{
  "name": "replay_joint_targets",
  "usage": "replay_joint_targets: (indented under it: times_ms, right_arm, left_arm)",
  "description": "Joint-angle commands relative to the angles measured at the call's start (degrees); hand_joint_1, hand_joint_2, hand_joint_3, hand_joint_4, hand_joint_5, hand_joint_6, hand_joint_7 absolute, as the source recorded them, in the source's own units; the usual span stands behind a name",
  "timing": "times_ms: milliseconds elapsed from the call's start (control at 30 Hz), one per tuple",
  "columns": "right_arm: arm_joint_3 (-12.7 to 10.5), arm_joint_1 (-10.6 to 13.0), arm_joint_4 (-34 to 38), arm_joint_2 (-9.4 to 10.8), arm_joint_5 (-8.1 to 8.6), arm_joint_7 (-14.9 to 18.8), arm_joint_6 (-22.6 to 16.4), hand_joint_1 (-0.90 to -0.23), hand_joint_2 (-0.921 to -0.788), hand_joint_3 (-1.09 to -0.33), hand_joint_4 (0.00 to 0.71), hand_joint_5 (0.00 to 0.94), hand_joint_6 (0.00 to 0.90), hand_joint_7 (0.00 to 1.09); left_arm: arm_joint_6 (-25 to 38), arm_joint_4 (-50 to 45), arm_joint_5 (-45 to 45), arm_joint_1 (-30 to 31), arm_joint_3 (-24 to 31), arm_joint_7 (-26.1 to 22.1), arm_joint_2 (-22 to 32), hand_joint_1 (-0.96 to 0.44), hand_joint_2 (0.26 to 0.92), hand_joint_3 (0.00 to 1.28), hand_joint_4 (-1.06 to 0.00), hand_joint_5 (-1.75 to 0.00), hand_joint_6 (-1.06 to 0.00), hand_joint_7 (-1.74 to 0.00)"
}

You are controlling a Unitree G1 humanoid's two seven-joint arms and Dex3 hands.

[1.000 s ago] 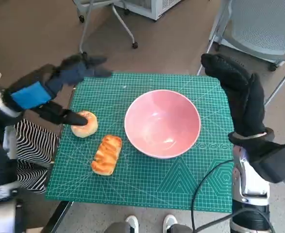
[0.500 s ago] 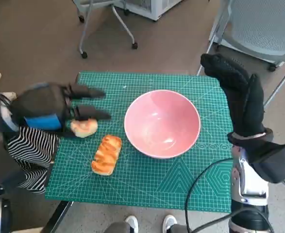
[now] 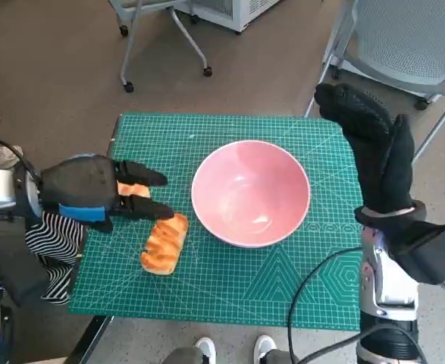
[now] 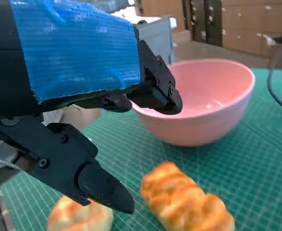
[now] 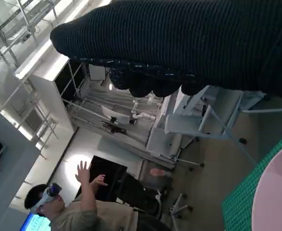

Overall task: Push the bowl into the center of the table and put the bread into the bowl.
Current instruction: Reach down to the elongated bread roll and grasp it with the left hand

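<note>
Sat near mid-mat (image 3: 230, 296), bowl (image 3: 250, 192) looking pushed already; bread step likely in hand. Hovered over bun (image 3: 133, 189), left hand (image 3: 93, 193) spread and empty; right hand (image 3: 377, 155) raised, fingers extended, empty. Lay beside bowl, loaf (image 3: 164, 242), long axis running near-to-far, tilted toward bowl; called for lowering and closing next.

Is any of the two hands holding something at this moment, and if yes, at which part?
Nothing is held. The left hand hovers open over the round bun, fingers apart and not closed on it. The right hand is raised beside the bowl, holding nothing.
</note>
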Motion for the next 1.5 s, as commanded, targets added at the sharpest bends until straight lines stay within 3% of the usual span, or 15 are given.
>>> replay_joint_targets:
  times_ms: [33,900,1300,1500]
  right_arm:
    - [-0.5,1.6,0.9,-0.4,0.56,0.2,0.4,-0.746,-0.921,-0.689,0.217,0.007,0.067,0.62]
    - [-1.1,3.8,-0.5,-0.8,0.85,0.1,0.6,-0.747,-0.921,-0.675,0.234,0.011,0.071,0.61]
    - [-1.4,5.5,-1.8,-0.5,0.58,-0.6,1.1,-0.749,-0.921,-0.673,0.234,0.009,0.078,0.61]
    - [-1.6,6.2,-2.4,-0.6,0.17,-0.9,0.8,-0.746,-0.921,-0.679,0.236,0.008,0.073,0.60]
  left_arm:
    - [-1.9,1.8,4.1,-0.2,-1.6,3.3,-0.8,-0.23,0.676,0.00,-0.47,0.00,-0.56,0.00]
    - [-0.1,5.4,26.9,-1.0,-9.8,27.0,-5.4,-0.30,0.756,0.01,-0.40,0.00,-0.52,-0.01]
    - [3.2,5.5,36.8,-2.2,-17.2,39.8,-6.7,-0.30,0.770,0.01,-0.40,0.00,-0.52,-0.01]
    - [8.2,6.0,44.7,-3.7,-24.0,48.6,-7.0,-0.23,0.792,0.01,-0.43,-0.02,-0.53,-0.02]
